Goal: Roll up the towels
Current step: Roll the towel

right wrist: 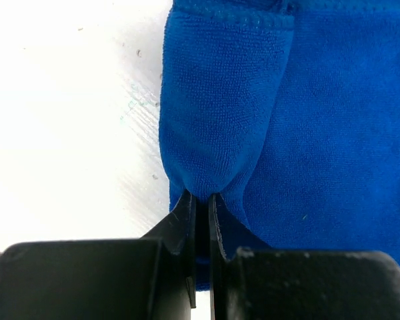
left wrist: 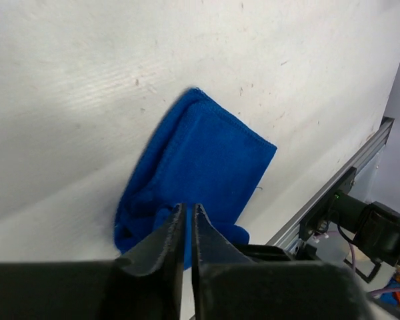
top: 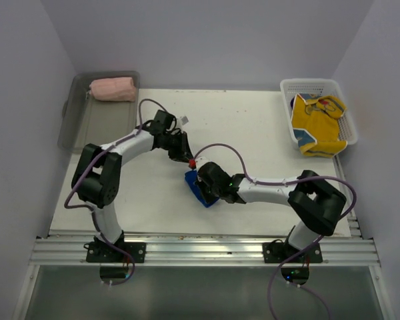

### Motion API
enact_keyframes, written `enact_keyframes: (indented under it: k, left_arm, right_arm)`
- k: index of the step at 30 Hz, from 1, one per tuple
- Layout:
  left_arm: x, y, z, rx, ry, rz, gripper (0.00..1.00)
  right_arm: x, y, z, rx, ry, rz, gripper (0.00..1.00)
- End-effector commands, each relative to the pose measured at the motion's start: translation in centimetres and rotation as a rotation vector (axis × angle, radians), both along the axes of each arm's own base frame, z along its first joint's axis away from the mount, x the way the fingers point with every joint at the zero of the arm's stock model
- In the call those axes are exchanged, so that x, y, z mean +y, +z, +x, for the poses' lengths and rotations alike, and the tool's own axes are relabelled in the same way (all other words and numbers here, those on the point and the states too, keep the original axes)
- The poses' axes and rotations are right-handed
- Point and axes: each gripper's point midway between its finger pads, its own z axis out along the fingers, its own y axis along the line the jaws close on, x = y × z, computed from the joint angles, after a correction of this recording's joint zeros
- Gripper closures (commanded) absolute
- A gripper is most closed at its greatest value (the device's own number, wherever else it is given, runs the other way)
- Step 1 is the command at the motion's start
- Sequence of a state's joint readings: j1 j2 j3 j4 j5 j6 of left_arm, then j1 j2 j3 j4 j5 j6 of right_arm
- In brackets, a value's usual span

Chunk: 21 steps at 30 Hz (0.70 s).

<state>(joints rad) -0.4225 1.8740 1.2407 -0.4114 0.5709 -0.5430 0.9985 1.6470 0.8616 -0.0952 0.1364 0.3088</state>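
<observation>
Right gripper (right wrist: 201, 200): closed, pinching blue towel (right wrist: 320, 133) fold
Left gripper (left wrist: 189, 217): almost closed, at blue towel
Tray (top: 77, 127): pink towel (top: 112, 89)
Basket (top: 313, 83): yellow towel (top: 317, 123)

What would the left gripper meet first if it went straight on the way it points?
The blue towel, bunched right at the left gripper's tips; whether they already touch it is unclear.

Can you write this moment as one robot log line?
blue towel: on table, partly folded | right gripper: shut on blue towel | left gripper: shut, at its edge
</observation>
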Motion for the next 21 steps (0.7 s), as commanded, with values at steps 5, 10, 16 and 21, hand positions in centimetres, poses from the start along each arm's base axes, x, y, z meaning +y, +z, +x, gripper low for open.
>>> enact_keyframes:
  k: [5,10,16,21]
  left_arm:
    - [4.1,6.8,2.4,-0.162,0.061,0.003,0.50]
    - [4.5,5.7,-0.6,-0.117,0.069,-0.026,0.17]
    - [4.7,2.7,-3.6,-0.039,0.039,-0.038,0.02]
    - [4.4,-0.6,-5.1,0.033,0.015,-0.019,0.09]
  right_arm:
    - [1.5,1.4,-0.5,0.206,0.004,0.274,1.00]
    - [1.9,0.7,-1.0,0.308,-0.001,0.364,1.00]
    - [2.7,1.0,-1.6,0.400,0.006,0.485,1.00]
    - [2.2,0.4,-1.3,0.437,-0.017,0.514,1.00]
